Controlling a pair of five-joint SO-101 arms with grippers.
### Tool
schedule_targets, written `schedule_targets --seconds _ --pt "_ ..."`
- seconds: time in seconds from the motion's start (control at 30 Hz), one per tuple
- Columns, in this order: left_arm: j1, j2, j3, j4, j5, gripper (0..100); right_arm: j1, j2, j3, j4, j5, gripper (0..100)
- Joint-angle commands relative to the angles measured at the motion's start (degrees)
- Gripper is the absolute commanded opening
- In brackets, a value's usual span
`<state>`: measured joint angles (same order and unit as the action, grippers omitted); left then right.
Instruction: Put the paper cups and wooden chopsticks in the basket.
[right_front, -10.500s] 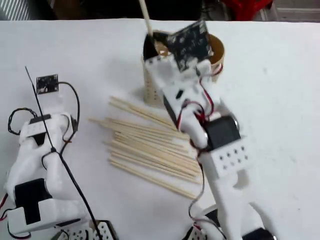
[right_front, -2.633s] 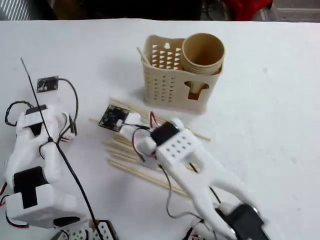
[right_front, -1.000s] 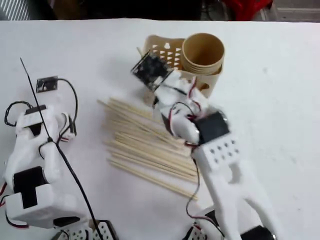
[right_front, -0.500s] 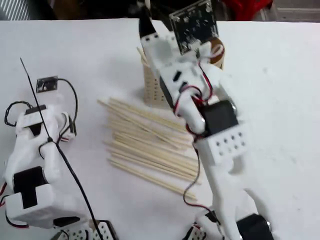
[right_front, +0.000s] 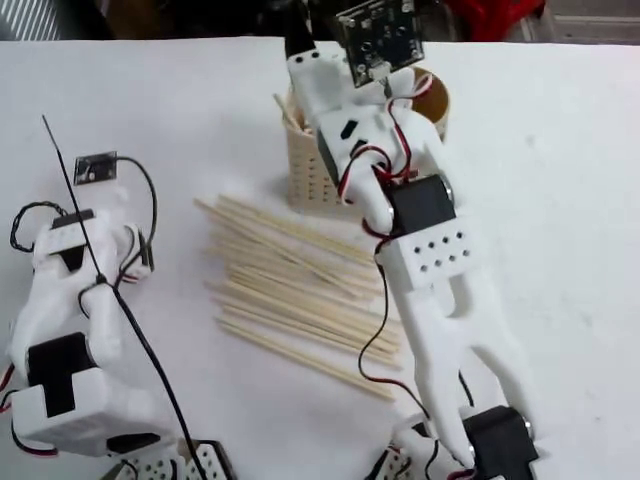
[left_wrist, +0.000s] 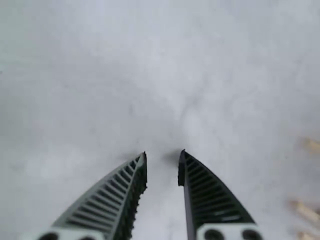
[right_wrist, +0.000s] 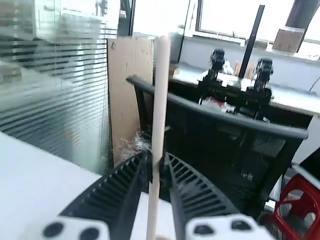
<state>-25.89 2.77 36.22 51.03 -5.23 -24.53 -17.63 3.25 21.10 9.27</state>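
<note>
The right gripper (right_wrist: 157, 164), its ribbed black jaws pinched on one smooth, round wooden chopstick (right_wrist: 160, 95) held upright, hangs above the perforated cream plastic basket (right_front: 305, 178) near the table's (right_front: 560, 180) far edge. Tan paper cups (right_front: 436, 97) sit nested in the basket (mostly hidden by the arm). A fanned pile of thin pale chopsticks (right_front: 300, 290) lies mid-table. Toward the left edge, the left gripper (left_wrist: 162, 162) holds nothing, jaws narrowly apart over the matte white surface

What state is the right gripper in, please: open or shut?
Shut: the right gripper clamps a wooden chopstick between its two ribbed fingers, with no gap on either side.
</note>
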Motion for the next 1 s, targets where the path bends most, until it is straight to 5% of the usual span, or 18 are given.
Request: schedule_targets --seconds 0.0,0.23,0.5,0.73,0.97 --pt "0.7 -0.4 -0.4 -0.7 0.3 12 0.7 -0.7 0.9 -1.6 -0.6 10.8" --pt "0.7 -0.4 -0.3 -0.7 0.3 12 0.7 -1.9 1.1 5.9 -0.7 13.5" --pt "0.7 -0.4 -0.4 -0.7 0.3 12 0.5 -12.6 1.1 37.3 -0.3 7.7" --pt "0.7 -0.3 -0.4 -0.7 0.3 12 -11.9 -14.7 6.3 56.5 14.8 7.7" --pt "0.7 -0.3 -0.4 -0.7 0.3 12 -22.2 -14.7 28.0 49.9 20.7 7.8"
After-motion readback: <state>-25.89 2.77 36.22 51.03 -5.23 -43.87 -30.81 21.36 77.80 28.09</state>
